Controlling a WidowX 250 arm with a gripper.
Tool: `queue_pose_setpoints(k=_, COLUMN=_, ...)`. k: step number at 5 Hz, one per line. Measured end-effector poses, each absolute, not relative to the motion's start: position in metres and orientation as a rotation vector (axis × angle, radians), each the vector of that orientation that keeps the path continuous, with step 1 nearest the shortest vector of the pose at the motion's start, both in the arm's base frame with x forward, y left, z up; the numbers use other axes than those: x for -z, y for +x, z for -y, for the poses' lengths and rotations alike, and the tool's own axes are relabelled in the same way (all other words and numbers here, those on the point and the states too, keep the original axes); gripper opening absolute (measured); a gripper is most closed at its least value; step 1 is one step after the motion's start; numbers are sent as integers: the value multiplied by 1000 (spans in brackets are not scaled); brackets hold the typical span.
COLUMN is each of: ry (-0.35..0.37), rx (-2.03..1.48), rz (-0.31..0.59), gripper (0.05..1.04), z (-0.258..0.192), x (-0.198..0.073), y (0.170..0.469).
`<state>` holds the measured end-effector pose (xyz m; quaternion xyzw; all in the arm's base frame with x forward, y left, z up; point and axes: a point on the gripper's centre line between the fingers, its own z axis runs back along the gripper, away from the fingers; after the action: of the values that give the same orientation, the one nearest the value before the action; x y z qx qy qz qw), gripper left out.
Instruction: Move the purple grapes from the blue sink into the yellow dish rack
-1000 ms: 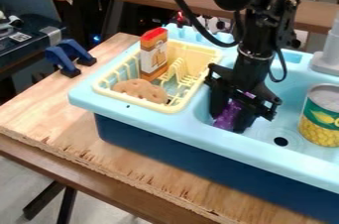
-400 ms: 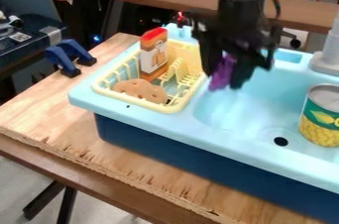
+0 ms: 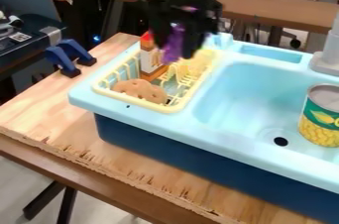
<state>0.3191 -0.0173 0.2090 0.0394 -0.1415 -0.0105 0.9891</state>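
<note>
So my gripper [image 3: 177, 52] is hanging over the yellow rack [image 3: 169, 108], fingers pointing down, and it's got the purple thing [image 3: 173, 44] pinched between them. They're only as far apart as that thing is thick, so I'd call it closed on it, not open. It looks squashy to me, so a side squeeze probably makes sense: pressure from both sides, with the lower end poking out below. Can't really tell what it is, tbh.

From this angle it overlaps the orange and white box [image 3: 149, 59], but I can't say if they touch. The box stands upright in the rack, and I'd guess the rack's sides help keep it from tipping. The tan lumpy thing [image 3: 139, 90] lies low at the front, just beside the box, where the rim would stop it sliding out.

The rack sits at one end of the blue sink [image 3: 245, 91]. Over in the basin, the corn can [image 3: 321, 119] is upright near the drain [image 3: 281, 141], its flat bottom presumably keeping it steady.
</note>
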Motion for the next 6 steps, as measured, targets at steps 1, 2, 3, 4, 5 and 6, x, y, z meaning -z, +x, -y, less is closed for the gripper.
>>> queue_pose_setpoints(k=1, ry=65, rx=-91, rz=261, gripper=639, z=-13, x=-204, y=314)
queue_pose_setpoints(k=2, ry=58, rx=-143, rz=239, gripper=639, z=-27, x=-195, y=313)
queue_pose_setpoints(k=3, ry=72, rx=-118, rz=193, gripper=639, z=-22, x=-175, y=321)
queue_pose_setpoints(k=4, ry=71, rx=-85, rz=150, gripper=639, z=-9, x=-159, y=326)
queue_pose_setpoints(k=5, ry=69, rx=-48, rz=147, gripper=639, z=4, x=-156, y=334)
queue_pose_setpoints(k=6, ry=80, rx=-38, rz=116, gripper=639, z=10, x=-146, y=334)
